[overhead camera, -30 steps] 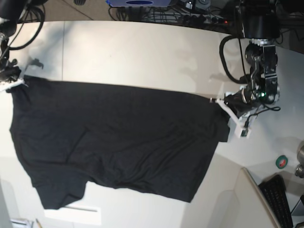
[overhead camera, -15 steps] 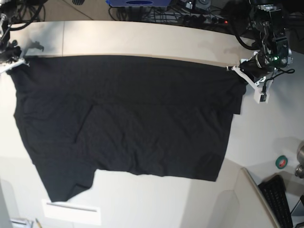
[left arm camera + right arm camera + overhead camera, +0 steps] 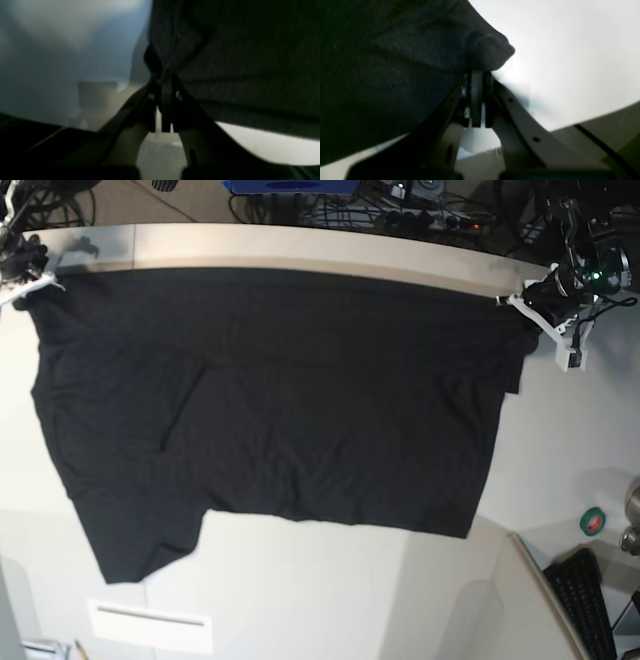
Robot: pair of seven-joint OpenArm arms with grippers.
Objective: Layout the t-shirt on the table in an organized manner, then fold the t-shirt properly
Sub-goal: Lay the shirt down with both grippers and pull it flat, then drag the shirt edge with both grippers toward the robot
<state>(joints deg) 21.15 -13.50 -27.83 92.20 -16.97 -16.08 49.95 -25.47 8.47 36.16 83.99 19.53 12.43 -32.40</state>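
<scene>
Tabletop (image 3: 300,250), off-white and very large, is filling the base view, and most of it is lying under a black t-shirt (image 3: 270,400) that is spread flat between the two arms. The shirt's long axis is running side to side across this view, its top edge pulled nearly straight along the table's far edge. The lower part is stretching toward the camera, with one sleeve trailing at the lower left. No print is showing, so the plain side seems to be facing the camera, though the dim cloth makes this hard to judge.

The left gripper (image 3: 527,292), at the view's upper right, is pinching one top corner of the shirt with its jaws clamped on the cloth. The right gripper (image 3: 32,280), at the upper left, is pinching the opposite corner the same way. Both wrist views are showing fabric bunched just above closed fingertips.

The shirt is lying between the two grippers and toward the camera from them, each arm equally near its own corner.
</scene>
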